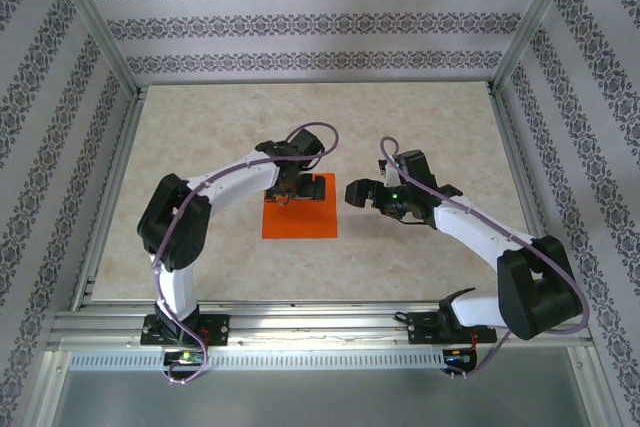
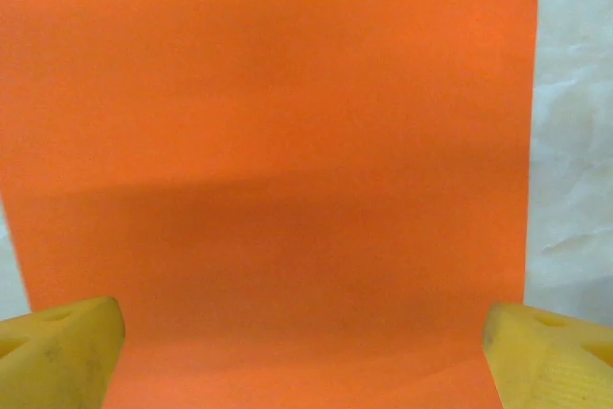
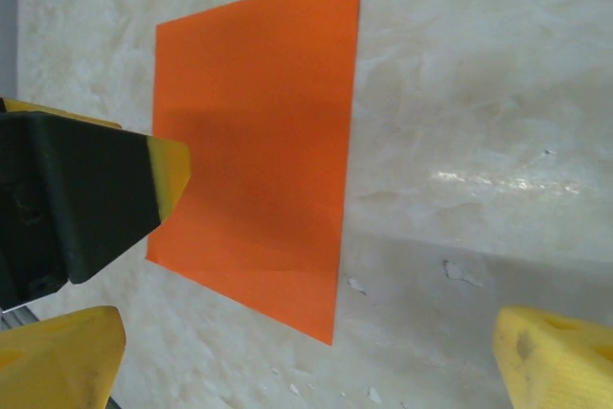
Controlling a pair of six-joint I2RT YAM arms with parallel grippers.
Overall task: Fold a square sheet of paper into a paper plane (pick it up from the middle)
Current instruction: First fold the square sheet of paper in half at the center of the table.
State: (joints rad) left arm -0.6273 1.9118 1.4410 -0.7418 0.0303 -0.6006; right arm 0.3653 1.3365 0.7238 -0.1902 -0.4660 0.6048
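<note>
The square sheet of paper (image 1: 302, 217) is bright orange and lies flat and unfolded on the table, a little left of centre. My left gripper (image 1: 285, 192) hangs over its far edge, pointing down. In the left wrist view the sheet (image 2: 278, 141) spans nearly the whole gap between the yellow fingertips (image 2: 57, 352), and the left gripper (image 2: 305, 361) is open with nothing between them. My right gripper (image 1: 362, 194) is open just right of the sheet, apart from it. In the right wrist view the sheet (image 3: 263, 141) lies ahead of the right gripper (image 3: 306, 361).
The pale marbled tabletop (image 1: 420, 127) is walled by a metal frame and patterned panels. One finger of the left gripper (image 3: 86, 189), black with a yellow tip, crosses the left side of the right wrist view. Small chips mark the table surface (image 3: 460, 270).
</note>
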